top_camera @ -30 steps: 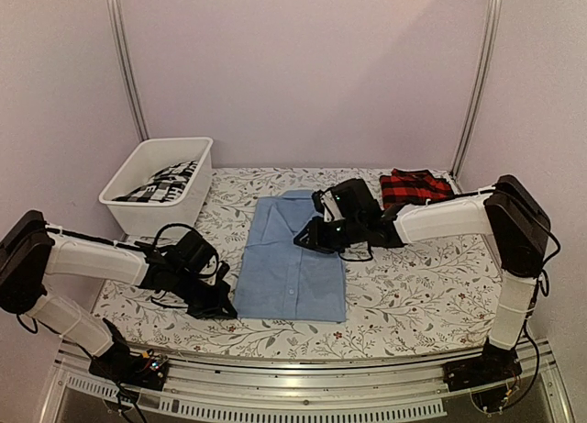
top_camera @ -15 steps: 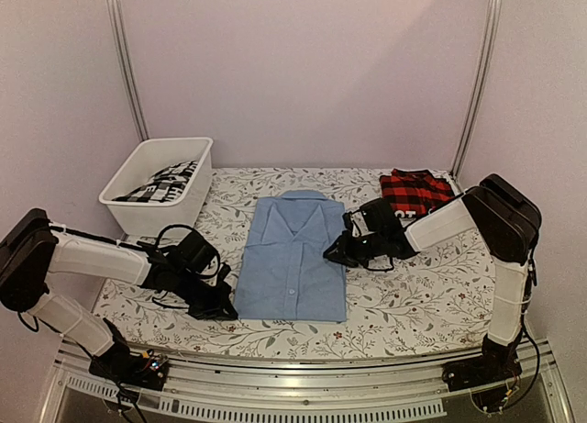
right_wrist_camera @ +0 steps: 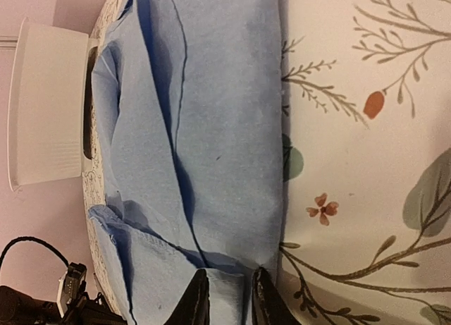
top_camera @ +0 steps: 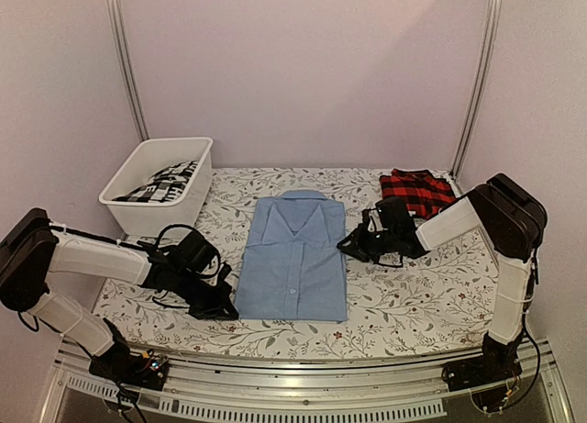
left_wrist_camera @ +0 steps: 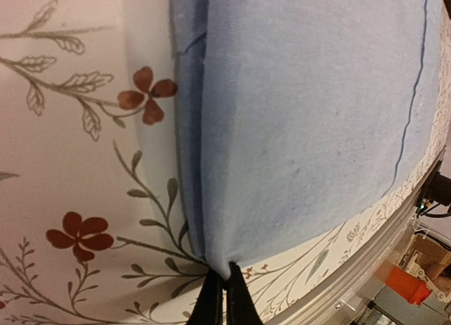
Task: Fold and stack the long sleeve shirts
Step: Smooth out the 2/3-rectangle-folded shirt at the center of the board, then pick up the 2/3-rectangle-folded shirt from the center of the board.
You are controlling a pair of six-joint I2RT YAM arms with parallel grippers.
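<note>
The light blue long sleeve shirt (top_camera: pixel 293 258) lies flat mid-table, folded into a narrow rectangle with its collar at the far end. My left gripper (top_camera: pixel 227 308) is shut on the shirt's near left corner; the left wrist view shows the gripper (left_wrist_camera: pixel 225 286) pinching the blue cloth (left_wrist_camera: pixel 303 127). My right gripper (top_camera: pixel 348 246) sits at the shirt's right edge, level with the chest. In the right wrist view that gripper (right_wrist_camera: pixel 229 293) has its fingers apart over the edge of the blue cloth (right_wrist_camera: pixel 211 127), holding nothing. The red-and-black plaid shirt (top_camera: pixel 415 189) lies folded at the far right.
A white bin (top_camera: pixel 160 217) stands at the far left with black-and-white cloth (top_camera: pixel 167 182) inside; the bin (right_wrist_camera: pixel 46 106) also shows in the right wrist view. The floral tablecloth (top_camera: pixel 413 294) covers the table. The metal front rail (top_camera: pixel 303 382) runs along the near edge.
My right gripper has moved right, from over the shirt's chest to its right edge, and the shirt's right side now lies flat and square. The left arm has not moved.
</note>
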